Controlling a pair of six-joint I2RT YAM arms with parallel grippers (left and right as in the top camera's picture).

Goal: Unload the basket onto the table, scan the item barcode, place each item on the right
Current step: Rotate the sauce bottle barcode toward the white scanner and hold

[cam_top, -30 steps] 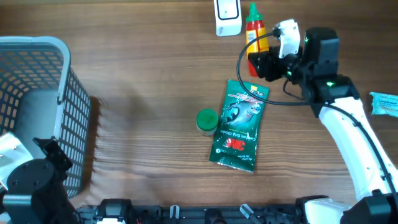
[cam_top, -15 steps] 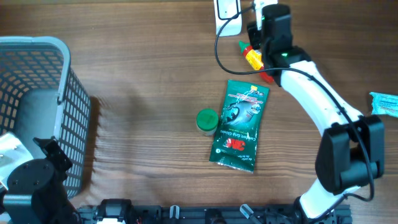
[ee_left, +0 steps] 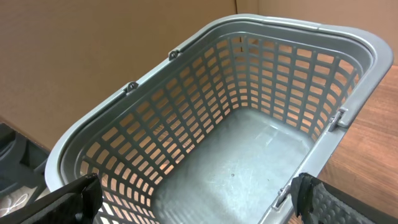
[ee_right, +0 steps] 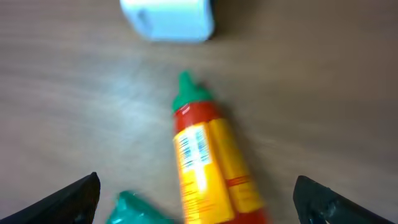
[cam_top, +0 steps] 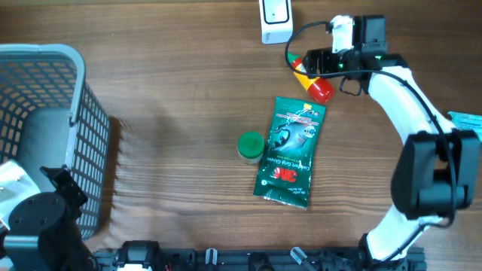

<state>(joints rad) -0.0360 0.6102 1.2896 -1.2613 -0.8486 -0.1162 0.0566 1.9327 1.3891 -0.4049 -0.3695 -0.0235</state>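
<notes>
Sauce bottle (cam_top: 316,85) lies on the counter (cam_top: 188,90) at upper right, barcode up, near the white scanner (cam_top: 276,18); right gripper (ee_right: 199,202) hangs released above it, left gripper (ee_left: 199,199) spread wide over the basket (ee_left: 348,37).

1. Right wrist view: whole pic blurred. Sauce bottle (ee_right: 208,168) label print unreadable, base cut by btm edge.
2. Green packet (ee_right: 134,211): only a corner shows there.
3. White device (cam_top: 276,21) cut by top edge overhead (wrist view too).
4. Basket (cam_top: 45,51) runs off left edge.
5. Blue packet (cam_top: 467,124) cut at right edge, text too small.
</notes>
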